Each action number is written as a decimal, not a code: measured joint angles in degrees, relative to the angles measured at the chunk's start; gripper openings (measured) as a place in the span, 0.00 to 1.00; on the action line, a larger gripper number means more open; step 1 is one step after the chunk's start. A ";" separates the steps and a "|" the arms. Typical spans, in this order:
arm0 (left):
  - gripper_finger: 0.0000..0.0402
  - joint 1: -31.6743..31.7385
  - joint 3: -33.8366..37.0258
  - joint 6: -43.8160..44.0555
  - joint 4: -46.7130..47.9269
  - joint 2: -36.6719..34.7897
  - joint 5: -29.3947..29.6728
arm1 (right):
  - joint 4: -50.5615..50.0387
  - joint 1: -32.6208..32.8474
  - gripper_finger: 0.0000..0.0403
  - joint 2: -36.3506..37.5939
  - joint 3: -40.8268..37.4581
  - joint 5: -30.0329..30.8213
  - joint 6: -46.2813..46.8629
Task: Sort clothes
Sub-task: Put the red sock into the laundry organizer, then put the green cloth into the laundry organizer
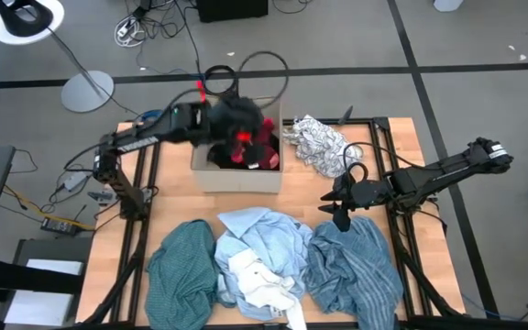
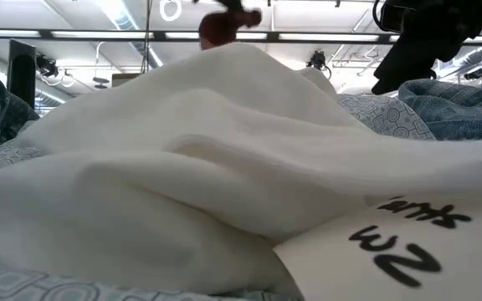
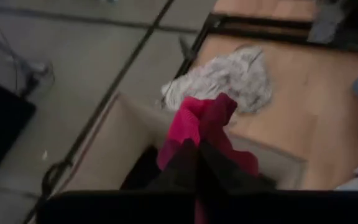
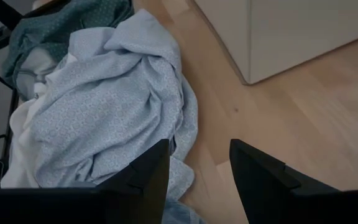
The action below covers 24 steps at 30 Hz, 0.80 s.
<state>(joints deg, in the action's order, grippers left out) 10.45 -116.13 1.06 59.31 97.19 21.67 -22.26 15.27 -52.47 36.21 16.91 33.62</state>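
Note:
My left gripper (image 1: 234, 121) is over the tan cardboard box (image 1: 236, 179) and is shut on a red garment (image 3: 197, 121), with black cloth (image 3: 179, 171) below it. My right gripper (image 4: 197, 168) is open and empty. It hovers over bare wood at the edge of the light blue garment (image 4: 110, 106), just above the grey-blue striped garment (image 1: 356, 266). The teal (image 1: 183, 270), light blue (image 1: 264, 231) and white (image 1: 259, 280) garments lie heaped along the table's near edge. The white garment with black pattern (image 1: 317, 142) lies to the right of the box. My left gripper holds the red garment by a bunched fold (image 3: 194, 146). The cloth itself hides the fingers, so I cannot tell how many layers they hold. The garment hangs below the gripper into the box opening, slack, with black cloth (image 1: 246, 110) in the box below.
The low view is filled by the white garment (image 2: 182, 167) and a handwritten label (image 2: 408, 247). Black frame rails (image 1: 379, 165) run along the table on both sides. Bare wood (image 1: 301, 197) lies between the box and the heap.

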 joint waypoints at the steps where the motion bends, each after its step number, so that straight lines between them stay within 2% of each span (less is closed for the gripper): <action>1: 0.03 1.41 0.67 0.63 0.07 -0.07 -1.81 | 0.01 0.00 0.42 0.00 0.00 0.00 -0.24; 8: 0.14 8.32 6.31 4.06 1.87 -0.07 -9.23 | -0.05 0.00 0.42 -0.02 0.00 -0.01 -0.76; 13: 0.20 9.07 7.42 4.06 2.41 -0.07 -11.97 | -0.04 0.00 0.42 -0.02 0.00 -0.01 -1.15; 19: 0.21 4.91 7.54 5.21 5.60 -1.95 -15.19 | -0.18 0.00 0.42 -0.02 0.00 -0.02 -1.22; 24: 0.21 -3.09 12.86 7.48 5.06 -7.12 -13.11 | -0.55 0.00 0.42 0.00 0.02 -0.02 -1.78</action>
<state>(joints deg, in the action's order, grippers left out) 7.35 -103.26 8.54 64.38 90.07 8.56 -22.81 15.27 -52.47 36.23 16.88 31.84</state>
